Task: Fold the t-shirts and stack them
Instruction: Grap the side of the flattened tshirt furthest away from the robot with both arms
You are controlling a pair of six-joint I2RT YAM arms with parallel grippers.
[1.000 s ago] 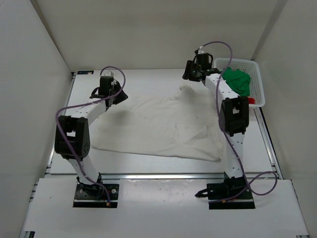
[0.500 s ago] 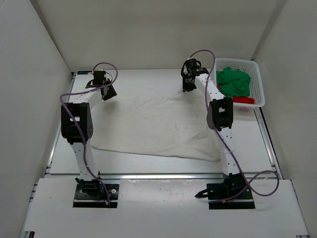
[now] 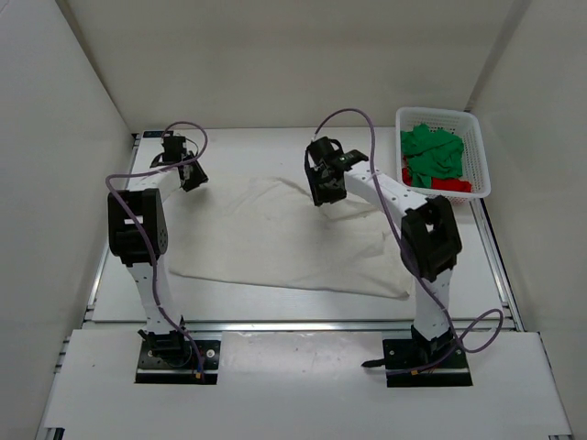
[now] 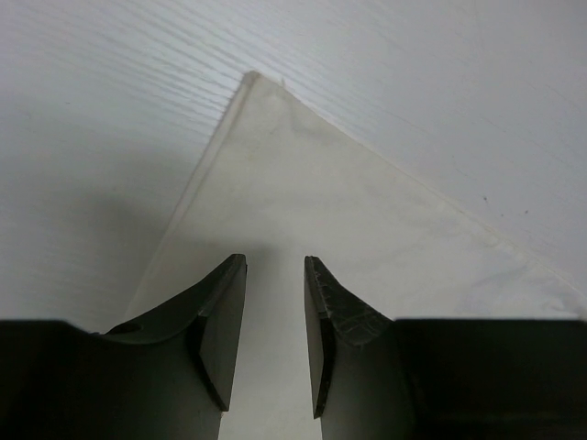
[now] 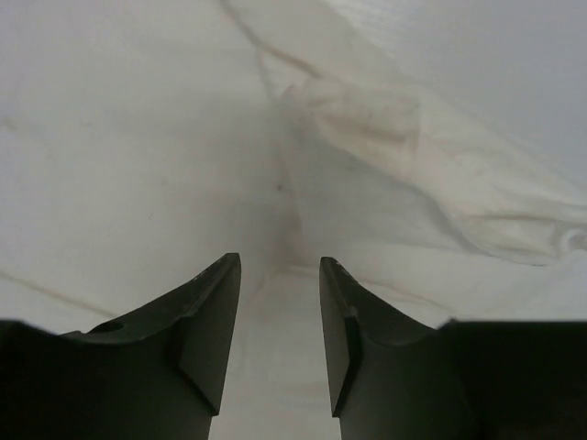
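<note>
Right pincer (image 3: 321, 191) — moved inward over white t-shirt (image 3: 275, 234).

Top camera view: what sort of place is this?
Likely a lab robot test cell: white panels wall in the table, the left arm and right arm are bolted at its edge, white t-shirt spread between.

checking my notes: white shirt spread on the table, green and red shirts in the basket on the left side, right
No: the basket holding the green shirt and red shirt is on the right side, per the top external view. The white shirt part holds.
</note>
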